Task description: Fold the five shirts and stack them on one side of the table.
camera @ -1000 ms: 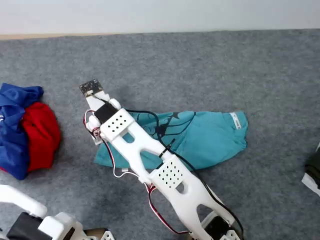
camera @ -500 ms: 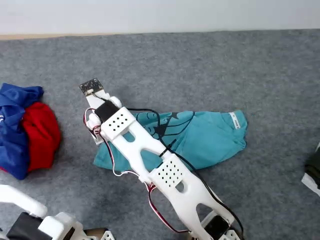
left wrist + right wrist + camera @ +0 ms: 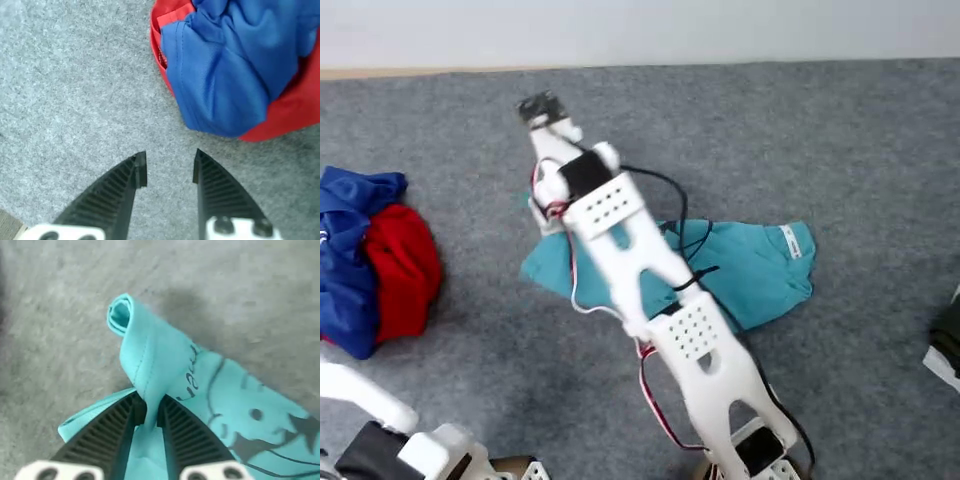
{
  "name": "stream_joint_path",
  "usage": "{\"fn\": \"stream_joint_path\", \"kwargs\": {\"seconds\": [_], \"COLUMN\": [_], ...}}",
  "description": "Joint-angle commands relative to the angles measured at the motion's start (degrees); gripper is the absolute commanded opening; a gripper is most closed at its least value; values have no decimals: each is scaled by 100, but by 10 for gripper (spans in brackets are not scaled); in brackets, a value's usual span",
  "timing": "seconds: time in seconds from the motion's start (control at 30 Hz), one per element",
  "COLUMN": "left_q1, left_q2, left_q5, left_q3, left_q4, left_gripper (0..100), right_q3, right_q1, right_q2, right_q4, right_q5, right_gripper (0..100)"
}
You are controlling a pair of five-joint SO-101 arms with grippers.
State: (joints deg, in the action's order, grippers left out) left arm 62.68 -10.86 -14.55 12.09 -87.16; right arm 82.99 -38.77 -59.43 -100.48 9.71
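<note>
Teal cloth sits at the centre of things. The teal shirt (image 3: 760, 270) lies spread on the grey table covering (image 3: 840, 140), its dark print facing up and a white neck label at the end farthest from the other shirts. One edge is lifted off the covering into a narrow rolled fold. The right gripper (image 3: 151, 412) pinches that fold, its two black ribbed jaws pressed onto the cloth from both sides. In the high view the right arm (image 3: 695, 340), white with perforated plates and loose black and red cables, crosses over the half of the teal shirt opposite the label and ends past the shirt's far edge.

Well apart from the teal shirt, beyond its unlabelled end, the red shirt (image 3: 405, 270) lies crumpled with the blue shirt (image 3: 350, 250) draped over it, the two touching. The left gripper (image 3: 170, 167) hangs over bare covering just beside that pile, its jaws spread with nothing between them. The left arm (image 3: 360, 395) is at the near corner on that same side.

Past the labelled end, well away from the teal shirt, a dark bundle (image 3: 948, 340) is cut off by the picture edge.
</note>
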Motion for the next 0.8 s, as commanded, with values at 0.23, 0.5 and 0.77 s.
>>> {"fn": "stream_joint_path", "kwargs": {"seconds": [0.23, 0.5, 0.77], "left_q1": [-53, -308, -519], "left_q2": [-246, -246, -255], "left_q5": [-18, 18, 26], "left_q3": [-57, -57, -66], "left_q4": [62, 53, -53], "left_gripper": [155, 155, 155], "right_q3": [-3446, -5222, -6084], "right_q1": [725, 1921, 2888], "right_q2": [2774, 4048, 4664], "right_q4": [-233, -233, -233], "right_q5": [-202, -1090, -2040], "right_gripper": [9, 9, 9]}}
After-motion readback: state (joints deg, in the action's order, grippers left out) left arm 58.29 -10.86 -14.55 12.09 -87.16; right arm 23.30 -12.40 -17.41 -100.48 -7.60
